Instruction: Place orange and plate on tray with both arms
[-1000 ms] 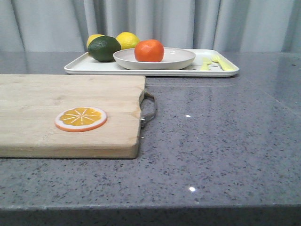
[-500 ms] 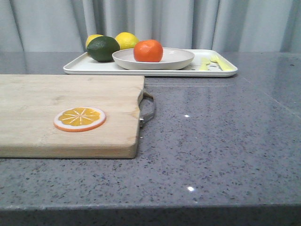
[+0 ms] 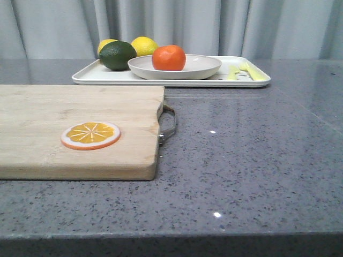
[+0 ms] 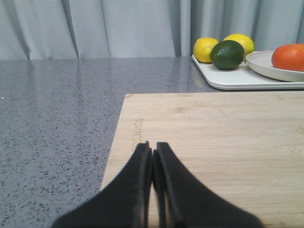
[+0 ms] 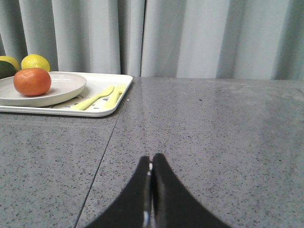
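Orange (image 3: 169, 57) sits on the plate (image 3: 203, 67), and the plate rests on the tray (image 3: 86, 78) at the far side of the worktop (image 3: 252, 160), toward twelve o'clock in the front view. Judged from this layout, the task looks finished: both things are on the tray and neither arm touches them.

Left end effector (image 4: 152, 148) is clenched with nothing between its fingers, hovering over the wooden cutting board (image 3: 43, 112). Right end effector (image 5: 151, 164) is likewise clenched and empty, above bare worktop, the tray off at about ten o'clock in its wrist view.

Against the picture a second ago, the whole scene sits slightly further left in the front view (a small shift of the camera or base, it seems, since every object moves together); between half a second ago and now nothing visibly differs. Yet only the left arm has settled; the right one is still moving.

Two lemons (image 3: 143, 44) and a dark green avocado (image 3: 117, 55) share the tray's rear left corner, near the plate. An orange slice disc (image 3: 90, 135) lies on the cutting board.
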Robot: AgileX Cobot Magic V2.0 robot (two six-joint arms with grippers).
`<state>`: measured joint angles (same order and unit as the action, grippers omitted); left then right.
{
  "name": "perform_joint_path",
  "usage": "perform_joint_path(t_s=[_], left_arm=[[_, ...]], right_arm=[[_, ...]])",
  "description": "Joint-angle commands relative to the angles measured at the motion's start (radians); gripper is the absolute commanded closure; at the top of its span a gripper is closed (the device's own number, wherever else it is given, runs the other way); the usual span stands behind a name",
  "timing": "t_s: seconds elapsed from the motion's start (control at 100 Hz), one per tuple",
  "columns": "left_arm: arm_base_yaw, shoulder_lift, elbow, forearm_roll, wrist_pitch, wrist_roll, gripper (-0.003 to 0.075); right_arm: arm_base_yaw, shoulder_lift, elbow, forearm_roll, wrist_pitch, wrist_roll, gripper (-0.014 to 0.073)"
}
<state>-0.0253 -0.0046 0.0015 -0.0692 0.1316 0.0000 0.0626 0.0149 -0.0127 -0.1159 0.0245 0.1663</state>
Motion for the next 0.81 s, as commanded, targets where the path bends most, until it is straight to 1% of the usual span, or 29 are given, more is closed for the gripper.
perform_joint_path(t_s=[0.0,0.05,0.16,0.8], left_arm=[[0.001,-0.033,0.008,0.0,-0.075,0.0,0.0741],[0.001,-0.033,0.008,0.0,-0.075,0.0,0.0741],[0.001,-0.033,0.008,0.0,-0.075,0.0,0.0741],[0.001,-0.033,0.008,0.0,-0.075,0.0,0.0741]], right_arm=[[-0.008,-0.031,0.005,0.0,-0.075,0.001,0.0632],[-0.008,-0.039,0.021,0.006,-0.079,0.001,0.0632],[-0.01,-0.038,0.019,0.006,-0.024,0.001,0.0632],[-0.011,-0.038,0.019,0.006,-0.024,0.001,0.0632]])
